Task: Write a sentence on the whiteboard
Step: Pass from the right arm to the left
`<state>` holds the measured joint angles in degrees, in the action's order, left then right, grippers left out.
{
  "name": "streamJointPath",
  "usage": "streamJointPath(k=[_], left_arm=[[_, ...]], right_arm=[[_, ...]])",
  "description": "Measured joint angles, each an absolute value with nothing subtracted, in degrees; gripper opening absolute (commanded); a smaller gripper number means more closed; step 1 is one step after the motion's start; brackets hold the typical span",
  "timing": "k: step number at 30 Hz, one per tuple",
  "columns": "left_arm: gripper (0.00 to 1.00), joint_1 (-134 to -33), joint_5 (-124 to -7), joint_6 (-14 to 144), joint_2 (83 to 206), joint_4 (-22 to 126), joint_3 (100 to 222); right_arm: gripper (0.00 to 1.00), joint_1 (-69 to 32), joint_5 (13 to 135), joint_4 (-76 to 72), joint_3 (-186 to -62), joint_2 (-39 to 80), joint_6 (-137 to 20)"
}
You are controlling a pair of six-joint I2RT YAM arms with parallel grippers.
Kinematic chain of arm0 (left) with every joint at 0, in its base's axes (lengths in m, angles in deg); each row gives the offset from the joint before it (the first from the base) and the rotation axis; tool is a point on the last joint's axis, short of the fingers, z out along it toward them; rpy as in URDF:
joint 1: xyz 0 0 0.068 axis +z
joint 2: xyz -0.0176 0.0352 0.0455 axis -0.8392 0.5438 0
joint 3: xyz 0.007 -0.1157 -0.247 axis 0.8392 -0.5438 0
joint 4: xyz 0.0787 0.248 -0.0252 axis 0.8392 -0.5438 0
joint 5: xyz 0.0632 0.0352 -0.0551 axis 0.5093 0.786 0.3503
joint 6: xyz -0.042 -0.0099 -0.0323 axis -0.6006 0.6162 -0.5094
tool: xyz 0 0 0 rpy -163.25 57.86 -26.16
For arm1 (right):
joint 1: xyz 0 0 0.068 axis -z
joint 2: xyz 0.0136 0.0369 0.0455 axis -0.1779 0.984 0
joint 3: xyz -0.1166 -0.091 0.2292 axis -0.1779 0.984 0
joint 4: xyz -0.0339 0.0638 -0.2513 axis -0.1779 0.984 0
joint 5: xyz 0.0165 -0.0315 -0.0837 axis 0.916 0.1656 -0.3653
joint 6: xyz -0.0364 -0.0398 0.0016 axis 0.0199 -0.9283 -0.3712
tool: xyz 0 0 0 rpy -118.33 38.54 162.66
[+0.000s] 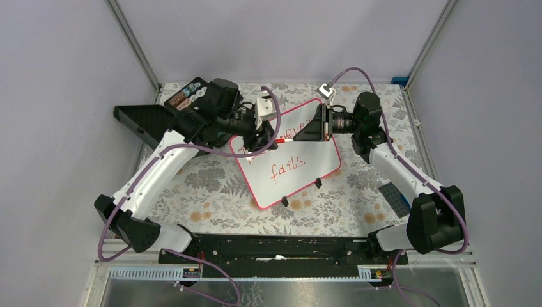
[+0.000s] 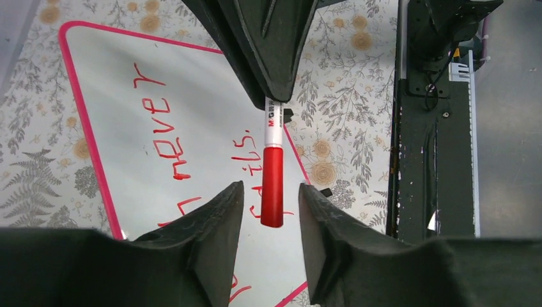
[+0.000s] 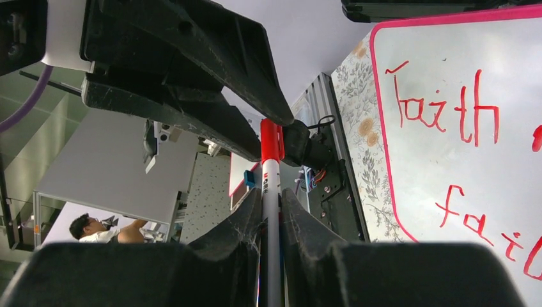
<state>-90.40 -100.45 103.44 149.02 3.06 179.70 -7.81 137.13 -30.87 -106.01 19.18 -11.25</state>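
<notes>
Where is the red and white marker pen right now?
The red-capped white marker pen hangs above the white, red-rimmed whiteboard at the centre of the top view. The right gripper clamps its barrel and the left gripper sits open around its cap.

The left arm (image 1: 156, 169) and right arm (image 1: 399, 167) reach forward and bend inward, wrists roughly level, grippers facing each other tip to tip. The right gripper (image 3: 271, 195) is clamped on the white barrel of a marker (image 2: 273, 163). The left gripper (image 2: 271, 187) stands spread, one finger on each side of the marker's red end, with a gap showing on both sides.
</notes>
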Motion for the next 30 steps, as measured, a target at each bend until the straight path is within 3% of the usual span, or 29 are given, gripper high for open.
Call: streamJointPath(k=[3, 12, 21, 30], left_arm=[[0.25, -91.3, -98.81, 103.99, 149.7, 2.91, 179.7], [0.26, -94.86, -94.46, 105.8, 151.53, 1.45, 179.7], [0.0, -96.19, -92.34, 106.55, 151.97, 0.29, 179.73], [0.0, -97.94, -89.15, 106.55, 154.53, -5.11, 183.79]], right_arm=[[0.0, -8.27, 137.13, -29.68, -106.03, 19.18, -12.21], [0.0, -9.5, 136.48, -25.86, -106.38, 19.18, -15.23], [0.0, -9.69, 135.91, -22.67, -106.53, 19.18, -18.09], [0.0, -10.81, 135.01, -16.35, -108.3, 19.18, -23.27]])
